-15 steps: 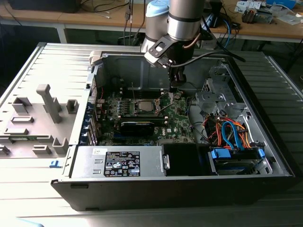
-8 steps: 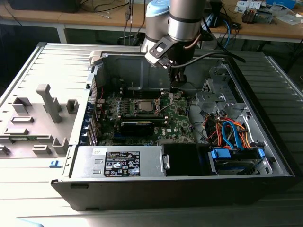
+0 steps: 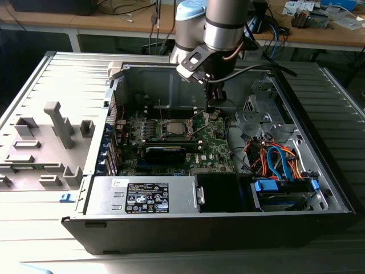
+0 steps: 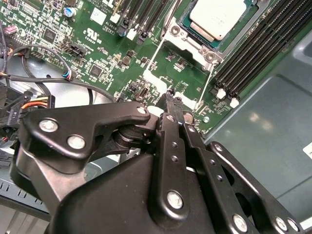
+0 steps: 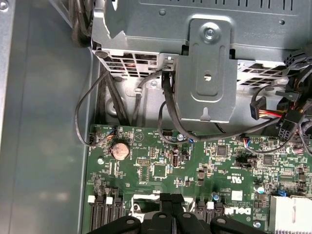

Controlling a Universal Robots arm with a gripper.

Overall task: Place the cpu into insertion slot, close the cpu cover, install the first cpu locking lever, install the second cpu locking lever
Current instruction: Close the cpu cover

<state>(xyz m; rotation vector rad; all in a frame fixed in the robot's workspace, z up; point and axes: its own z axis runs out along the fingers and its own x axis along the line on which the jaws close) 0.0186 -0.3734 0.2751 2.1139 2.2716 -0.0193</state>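
The cpu, a silvery square chip, lies in the insertion slot on the green board. A shiny metal frame lies around it; I cannot tell if that frame is the cpu cover. Two thin wire levers run beside the socket, and in the exterior view one lever stands up. My gripper hangs over the board on the exterior view's right of the socket, apart from the chip. Its black fingers are pressed together with nothing between them.
A grey power supply box sits at the case's front. A drive cage and bundled cables fill the exterior view's right side. Long black memory slots flank the socket. A coin battery sits on the board. A grey fixture stands outside the case.
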